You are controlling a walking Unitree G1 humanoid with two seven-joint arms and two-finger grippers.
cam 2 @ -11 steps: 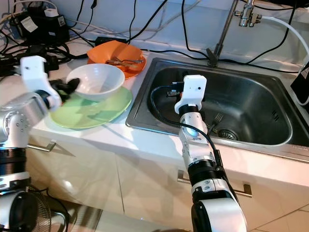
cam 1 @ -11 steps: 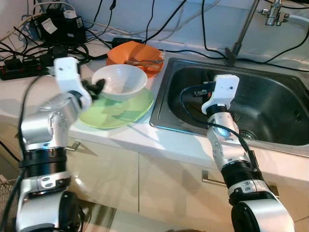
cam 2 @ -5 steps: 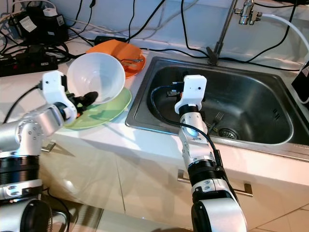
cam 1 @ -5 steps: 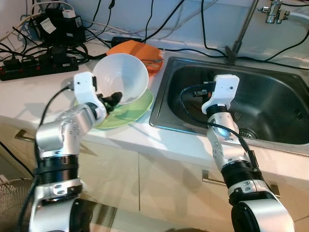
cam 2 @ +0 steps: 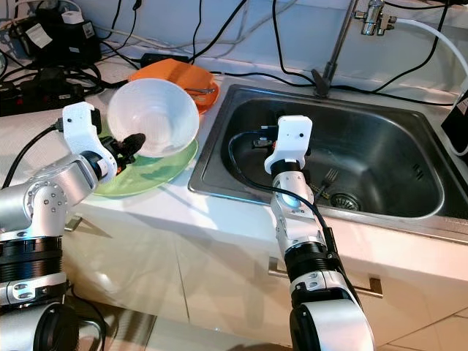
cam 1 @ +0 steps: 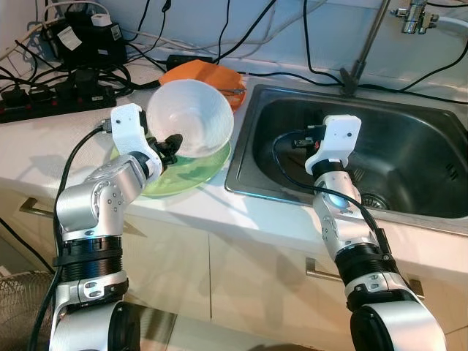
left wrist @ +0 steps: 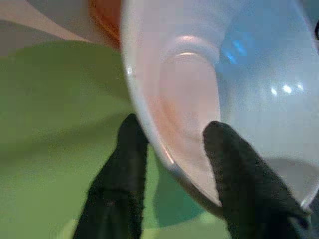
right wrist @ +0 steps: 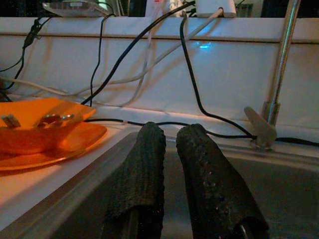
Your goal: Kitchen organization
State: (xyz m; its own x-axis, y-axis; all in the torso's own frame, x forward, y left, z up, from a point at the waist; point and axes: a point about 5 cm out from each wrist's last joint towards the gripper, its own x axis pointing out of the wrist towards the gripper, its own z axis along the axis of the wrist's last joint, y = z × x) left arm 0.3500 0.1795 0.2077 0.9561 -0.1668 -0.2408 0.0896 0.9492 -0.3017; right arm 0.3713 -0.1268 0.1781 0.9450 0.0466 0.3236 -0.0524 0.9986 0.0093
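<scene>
Left eye view: the left gripper (cam 1: 167, 146) is pinching the rim of one white bowl (cam 1: 191, 117), one finger inside the bowl and one outside, as the left wrist view confirms at the fingers (left wrist: 119, 184). The bowl is tilting steeply, its opening facing toward the robot, and it is hanging just above one green plate (cam 1: 186, 172) lying flat on the counter (cam 1: 44, 146). The plate's near edge is sitting close to the counter's front edge, and its right edge is lying just beside the rim of the sink (cam 1: 241, 157). Behind the white bowl, one orange bowl (cam 1: 205, 73) is sitting on one orange plate on the counter, carrying utensils whose number cannot be told. The right gripper (right wrist: 169, 149) is hovering over the left part of the sink basin, its two fingers pressed nearly together and gripping nothing. One fork (cam 2: 327, 179) is lying on the basin floor near the drain (cam 2: 344, 202); the rest of the basin floor is offering open room to the right of the right arm. One tap (cam 2: 369, 16) is standing at the back rim of the sink. Several black cables (cam 1: 66, 80) and a power strip (cam 1: 33, 108) are crowding the back left corner of the counter, well apart from the plate.
</scene>
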